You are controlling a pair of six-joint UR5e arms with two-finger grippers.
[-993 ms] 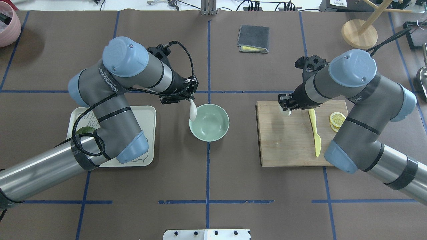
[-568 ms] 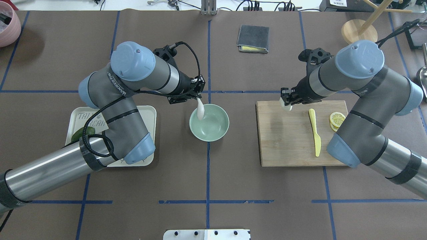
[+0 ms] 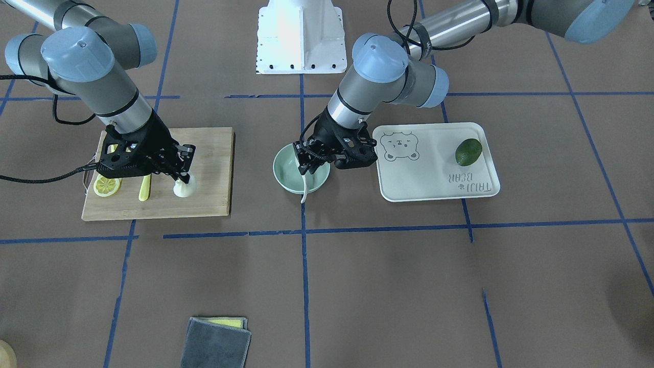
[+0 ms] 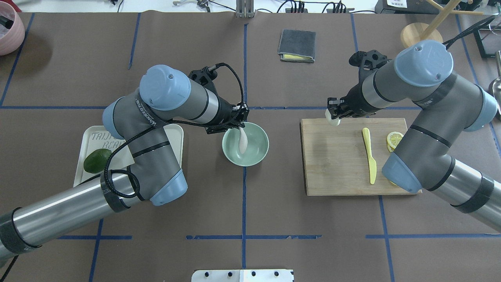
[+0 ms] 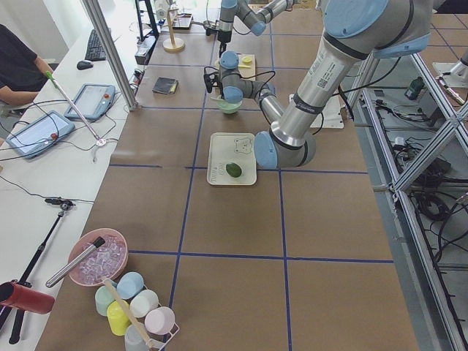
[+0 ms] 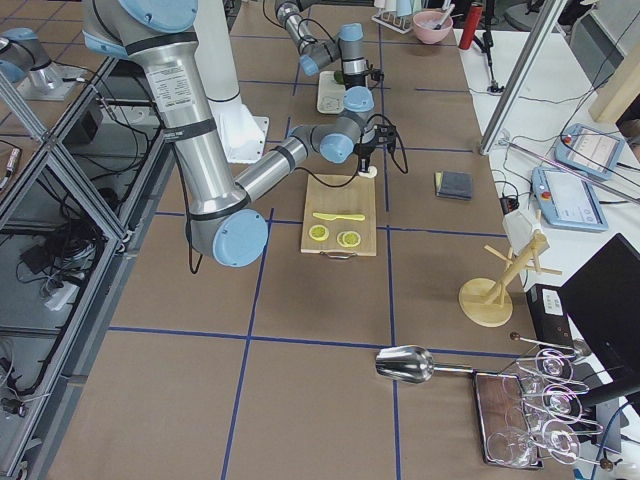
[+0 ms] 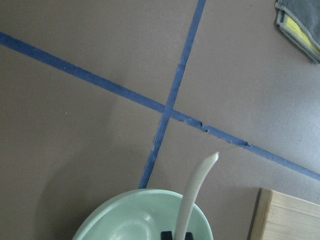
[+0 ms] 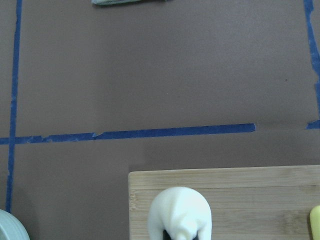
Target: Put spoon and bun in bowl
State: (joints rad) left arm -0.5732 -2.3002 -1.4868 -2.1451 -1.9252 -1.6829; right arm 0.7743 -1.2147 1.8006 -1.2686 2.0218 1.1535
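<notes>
My left gripper [image 4: 239,126] is shut on the handle of the off-white spoon [image 4: 242,143]. It holds the spoon tilted over the pale green bowl [image 4: 263,150], scoop down. In the left wrist view the spoon [image 7: 194,195] rises over the bowl [image 7: 120,220]. My right gripper [image 4: 334,116] is shut on the white bun [image 4: 332,120] and holds it at the far left corner of the wooden board [image 4: 336,164]. The bun [image 8: 180,212] fills the bottom of the right wrist view. In the front view the bun [image 3: 185,189] hangs under the right gripper [image 3: 180,176].
A yellow plastic knife [image 4: 370,154] and lemon slices [image 4: 394,140] lie on the board. The bear tray [image 4: 174,135] with a green fruit [image 4: 97,160] lies left of the bowl. A folded grey cloth [image 4: 296,45] lies at the far middle and a wooden stand [image 4: 420,38] at the far right.
My left gripper has carried the spoon rightward from the bowl's left rim to over its middle. My right gripper has moved the bun toward the board's far edge.
</notes>
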